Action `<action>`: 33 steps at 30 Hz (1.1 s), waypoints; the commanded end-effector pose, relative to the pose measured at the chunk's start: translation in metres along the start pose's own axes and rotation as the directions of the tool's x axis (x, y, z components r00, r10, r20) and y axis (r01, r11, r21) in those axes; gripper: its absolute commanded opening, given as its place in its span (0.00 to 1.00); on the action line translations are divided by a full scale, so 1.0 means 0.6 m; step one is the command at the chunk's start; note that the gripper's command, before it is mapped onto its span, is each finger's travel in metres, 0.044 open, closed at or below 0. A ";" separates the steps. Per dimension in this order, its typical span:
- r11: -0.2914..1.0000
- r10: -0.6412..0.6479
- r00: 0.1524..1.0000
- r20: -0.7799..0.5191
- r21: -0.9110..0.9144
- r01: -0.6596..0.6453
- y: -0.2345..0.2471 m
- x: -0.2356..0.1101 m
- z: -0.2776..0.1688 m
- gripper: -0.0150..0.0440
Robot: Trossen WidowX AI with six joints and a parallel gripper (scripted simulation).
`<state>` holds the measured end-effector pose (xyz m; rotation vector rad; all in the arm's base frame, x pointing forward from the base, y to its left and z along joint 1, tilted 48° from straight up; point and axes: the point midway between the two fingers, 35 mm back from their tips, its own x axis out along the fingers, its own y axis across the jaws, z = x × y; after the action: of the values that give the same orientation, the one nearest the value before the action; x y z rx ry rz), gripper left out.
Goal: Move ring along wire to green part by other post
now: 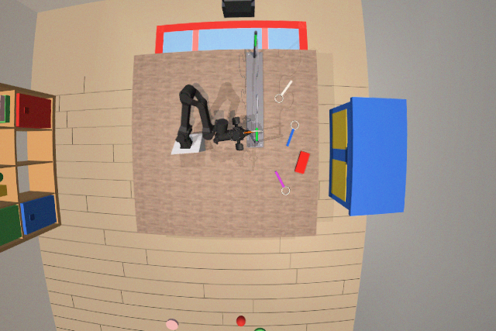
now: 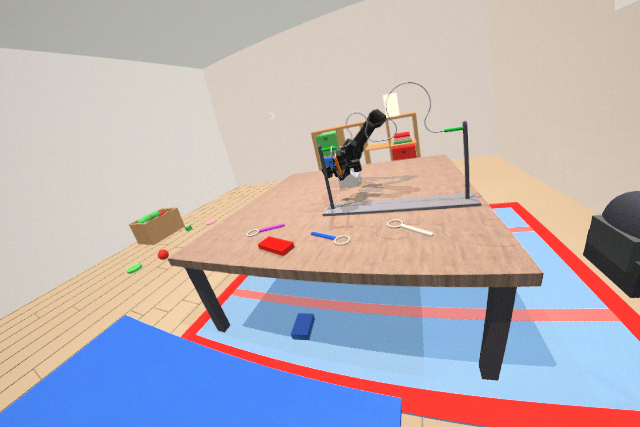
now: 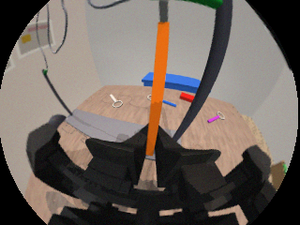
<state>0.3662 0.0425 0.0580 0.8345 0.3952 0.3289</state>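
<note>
My gripper [image 1: 246,132] [image 3: 153,126] is shut on the orange handle [image 2: 337,166] [image 3: 158,70], near its lower end. The handle stands nearly upright, slightly tilted. The pale ring [image 2: 332,153] at its top is around the green part [image 1: 256,136] [image 2: 326,149] beside the near post [image 2: 326,182] [image 3: 211,70]. The ring is cut off at the top of the wrist view, and whether it touches the green part cannot be told. The thin grey wire [image 2: 409,82] rises and loops over to the other green part [image 1: 255,39] [image 2: 453,128] at the far post [image 2: 466,164].
The posts stand on a grey base [image 1: 254,74] [image 2: 403,205]. Beyond it on the table lie a white-handled ring tool [image 1: 286,87] [image 2: 417,229], a blue one [image 1: 290,137] [image 2: 323,235], a magenta one [image 1: 279,179] [image 2: 271,228] and a red block [image 1: 301,162] [image 2: 276,245].
</note>
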 end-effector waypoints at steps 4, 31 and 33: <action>1.000 0.000 1.000 0.000 0.000 0.000 0.000 -0.004 0.000 0.53; 1.000 -0.005 1.000 -0.001 0.004 0.005 -0.002 -0.083 -0.001 0.53; 1.000 -0.005 1.000 -0.001 0.004 0.005 -0.002 -0.083 -0.001 0.53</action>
<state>0.3230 0.0201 0.0675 0.8393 0.3965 0.3200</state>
